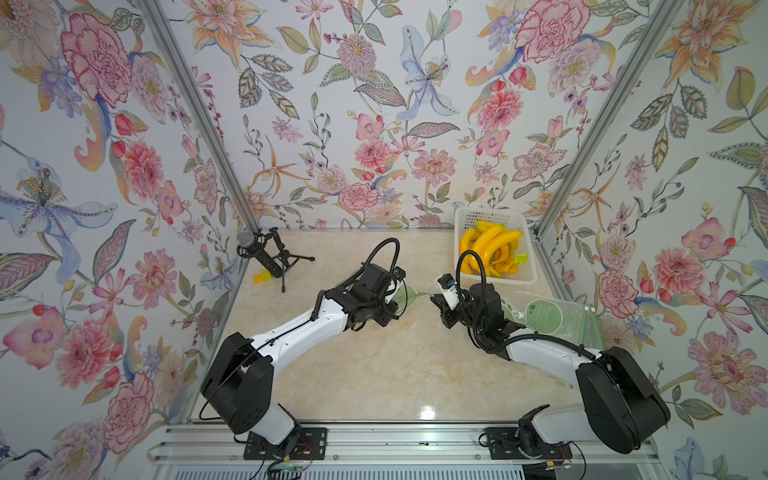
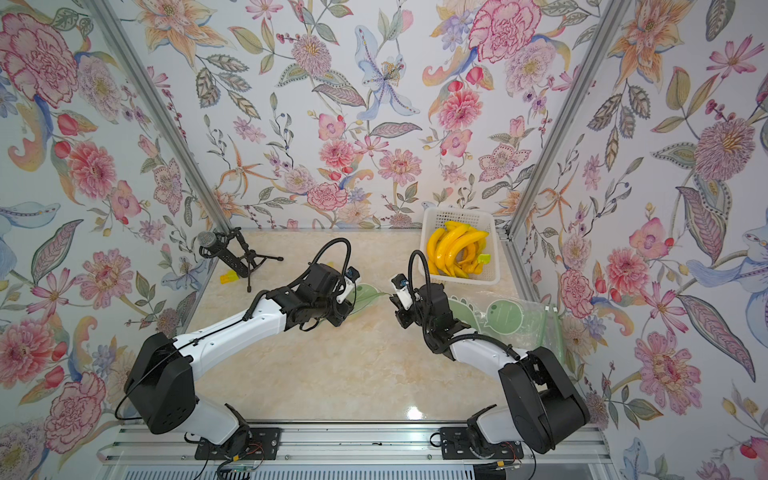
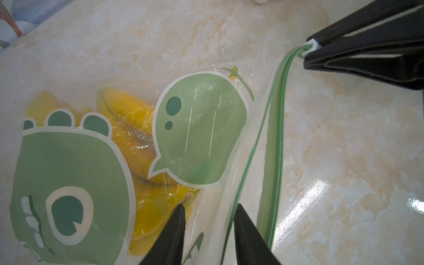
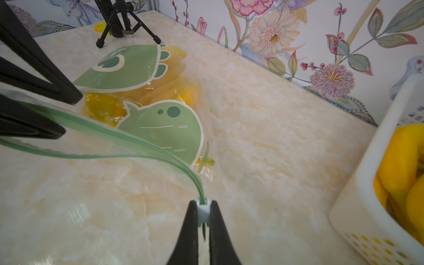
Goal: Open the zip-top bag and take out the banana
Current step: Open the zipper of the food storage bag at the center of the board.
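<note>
Both wrist views reveal the bagged banana.

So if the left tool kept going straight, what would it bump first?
Probably the zip-top bag: the left tool points at its clear plastic beside the green zip; depth is unclear.

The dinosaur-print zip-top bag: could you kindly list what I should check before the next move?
1. Right gripper shut on the white plastic slider: ok.
2. Green zip track parted at the mouth: ok.
3. Left gripper clamped on the clear green-printed zip-top bag at its lip: not ok, jaws apart.
4. Yellow banana visible inside the bag: ok.
5. Slider at the track's end: cannot tell.
</note>
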Robot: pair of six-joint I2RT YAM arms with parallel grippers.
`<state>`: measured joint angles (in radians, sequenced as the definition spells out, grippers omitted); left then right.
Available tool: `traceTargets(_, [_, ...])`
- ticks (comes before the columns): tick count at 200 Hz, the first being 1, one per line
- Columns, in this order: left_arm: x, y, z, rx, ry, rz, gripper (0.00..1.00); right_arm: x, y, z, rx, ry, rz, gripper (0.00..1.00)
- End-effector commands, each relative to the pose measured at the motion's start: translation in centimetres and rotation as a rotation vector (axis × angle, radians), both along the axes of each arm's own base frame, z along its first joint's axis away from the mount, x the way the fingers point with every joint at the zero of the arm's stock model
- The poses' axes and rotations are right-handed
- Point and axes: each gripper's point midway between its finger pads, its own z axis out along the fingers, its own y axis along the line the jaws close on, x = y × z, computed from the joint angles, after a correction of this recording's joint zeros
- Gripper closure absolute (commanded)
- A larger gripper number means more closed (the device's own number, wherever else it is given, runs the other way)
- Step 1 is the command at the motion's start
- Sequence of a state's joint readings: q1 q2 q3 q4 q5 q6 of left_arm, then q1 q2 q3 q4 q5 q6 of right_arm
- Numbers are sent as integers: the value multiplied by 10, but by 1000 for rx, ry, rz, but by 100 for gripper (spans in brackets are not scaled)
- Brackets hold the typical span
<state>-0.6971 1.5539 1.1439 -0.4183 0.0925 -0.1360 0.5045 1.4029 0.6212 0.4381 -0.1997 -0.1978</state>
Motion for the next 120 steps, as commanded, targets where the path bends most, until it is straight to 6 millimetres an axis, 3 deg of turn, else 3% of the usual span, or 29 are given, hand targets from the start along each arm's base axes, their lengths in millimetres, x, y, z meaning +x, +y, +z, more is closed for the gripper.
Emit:
traceTargets(1, [-1, 7, -4, 41, 8, 25, 71, 4, 1, 1, -10, -20, -7, 92])
traceTargets(37, [0, 12, -10, 42, 6, 64, 89, 15, -3, -6, -47, 29, -38, 89])
traceTargets(66, [3, 7, 8, -55, -46, 94, 100, 20, -9, -11, -53, 51, -79, 84])
traceTargets(94, [7, -5, 17, -126, -62, 112, 100, 12, -5, -5, -25, 58, -41, 68])
traceTargets(120, [14, -17, 41, -285, -111, 166, 100, -8, 6, 13, 33, 73, 37, 56])
